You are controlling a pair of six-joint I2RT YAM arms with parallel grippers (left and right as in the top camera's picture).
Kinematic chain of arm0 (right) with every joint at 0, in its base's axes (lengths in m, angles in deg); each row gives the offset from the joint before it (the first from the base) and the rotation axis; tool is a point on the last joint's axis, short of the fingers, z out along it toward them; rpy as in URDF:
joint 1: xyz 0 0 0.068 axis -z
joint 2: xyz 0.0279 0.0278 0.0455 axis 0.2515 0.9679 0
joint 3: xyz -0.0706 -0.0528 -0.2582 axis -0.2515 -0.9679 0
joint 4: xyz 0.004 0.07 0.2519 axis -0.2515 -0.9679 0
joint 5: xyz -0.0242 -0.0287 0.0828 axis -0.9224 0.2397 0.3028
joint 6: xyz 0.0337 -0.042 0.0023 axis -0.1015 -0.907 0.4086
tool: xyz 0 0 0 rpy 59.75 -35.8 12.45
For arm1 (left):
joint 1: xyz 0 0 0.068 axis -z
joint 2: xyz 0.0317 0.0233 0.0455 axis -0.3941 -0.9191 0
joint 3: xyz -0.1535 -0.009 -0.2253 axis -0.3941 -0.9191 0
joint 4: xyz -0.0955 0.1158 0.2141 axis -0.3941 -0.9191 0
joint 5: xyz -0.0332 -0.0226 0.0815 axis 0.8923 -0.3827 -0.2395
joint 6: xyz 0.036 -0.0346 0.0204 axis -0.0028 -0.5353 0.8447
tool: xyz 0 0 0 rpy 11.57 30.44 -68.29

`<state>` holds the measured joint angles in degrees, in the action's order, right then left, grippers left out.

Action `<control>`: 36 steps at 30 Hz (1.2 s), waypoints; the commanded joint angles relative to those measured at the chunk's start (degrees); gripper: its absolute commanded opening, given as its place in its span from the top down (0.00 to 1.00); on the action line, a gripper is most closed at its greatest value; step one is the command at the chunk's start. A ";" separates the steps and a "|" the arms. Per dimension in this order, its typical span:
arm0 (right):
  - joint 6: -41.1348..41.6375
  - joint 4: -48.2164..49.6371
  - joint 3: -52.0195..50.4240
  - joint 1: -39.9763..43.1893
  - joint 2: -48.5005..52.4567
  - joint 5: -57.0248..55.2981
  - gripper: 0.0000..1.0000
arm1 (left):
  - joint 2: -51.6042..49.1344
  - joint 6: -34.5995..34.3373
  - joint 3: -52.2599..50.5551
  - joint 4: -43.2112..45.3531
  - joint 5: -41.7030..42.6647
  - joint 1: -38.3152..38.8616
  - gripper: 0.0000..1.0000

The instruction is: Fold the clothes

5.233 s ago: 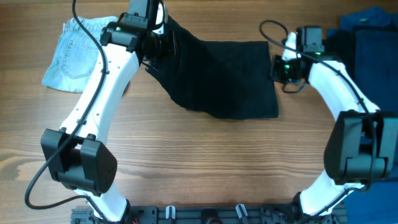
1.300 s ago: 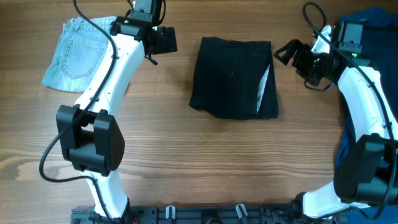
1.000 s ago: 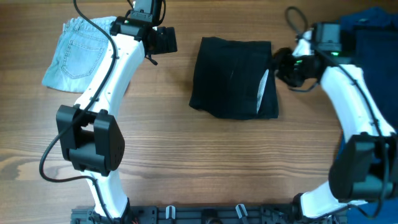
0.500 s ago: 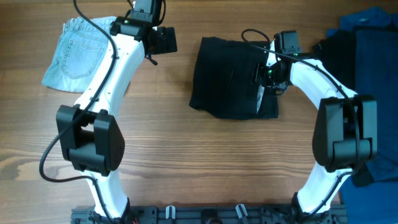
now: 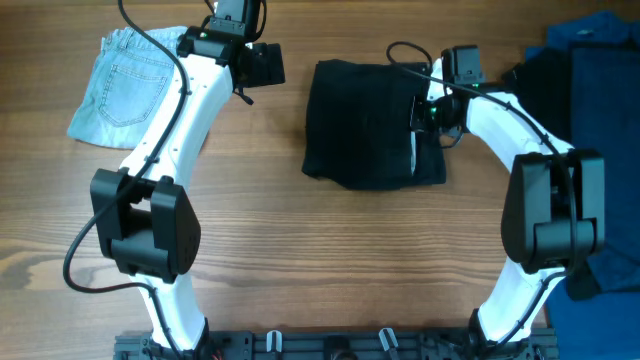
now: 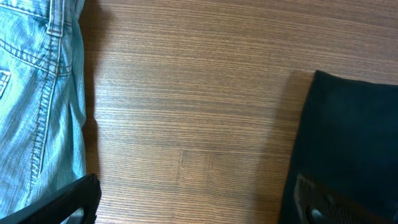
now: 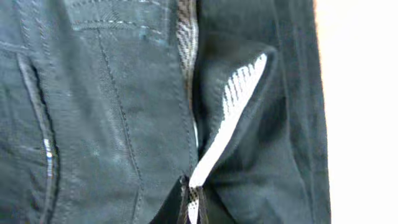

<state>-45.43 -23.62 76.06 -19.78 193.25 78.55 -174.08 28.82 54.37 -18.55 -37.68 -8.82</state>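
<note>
Presently, the black garment (image 5: 365, 125) lies part-folded at the centre of the surface (image 5: 300, 260), the right hand (image 5: 420, 110) pinched shut on its pale lining (image 7: 227, 118) at 3 o'clock, the left hand (image 5: 265, 65) spread wide at 11 o'clock, while the denim shorts (image 5: 125, 80) at 10 o'clock and the dark-blue pieces (image 5: 605, 80) at 2 o'clock appear not yet folded.

1. The black garment (image 5: 365, 125) was plain black, its lining (image 7: 235, 96) pale with fine stripes.
2. The denim shorts (image 5: 125, 80) were light blue.
3. The table (image 5: 330, 260) was brown wood grain.
4. The cloth pile (image 5: 610, 90) was dark blue.
</note>
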 commanded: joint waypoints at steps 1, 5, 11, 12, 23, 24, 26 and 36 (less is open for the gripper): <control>-1.01 1.20 3.32 0.02 -3.52 1.60 0.96 | 1.36 0.33 0.52 0.13 -0.72 -0.04 0.00; -3.39 2.93 5.14 0.02 -6.88 1.51 0.96 | 1.36 0.33 0.52 0.13 -0.72 -0.04 0.00; -3.54 8.63 5.73 0.02 -7.26 1.57 0.96 | 1.36 0.33 0.52 0.13 -0.72 -0.04 0.00; -3.54 9.18 5.73 0.02 -7.26 1.57 0.96 | 1.36 0.33 0.52 0.13 -0.72 -0.04 0.00; -6.99 5.46 5.73 0.81 -7.23 -5.60 0.96 | 1.36 0.33 0.52 0.13 -0.72 -0.04 0.00; -8.48 5.68 5.73 1.01 -7.23 -6.54 0.96 | 1.36 0.33 0.52 0.13 -0.72 -0.04 0.00; -11.50 6.16 5.73 1.33 -7.08 -7.82 0.96 | 1.36 0.33 0.52 0.13 -0.72 -0.04 0.00; -15.30 7.69 5.68 1.33 0.81 -16.81 0.96 | 1.36 0.33 0.52 -0.11 -0.74 -0.04 0.00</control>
<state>-59.57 -16.58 80.62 -18.75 189.78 68.49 -174.08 28.84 54.37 -18.57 -37.68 -8.82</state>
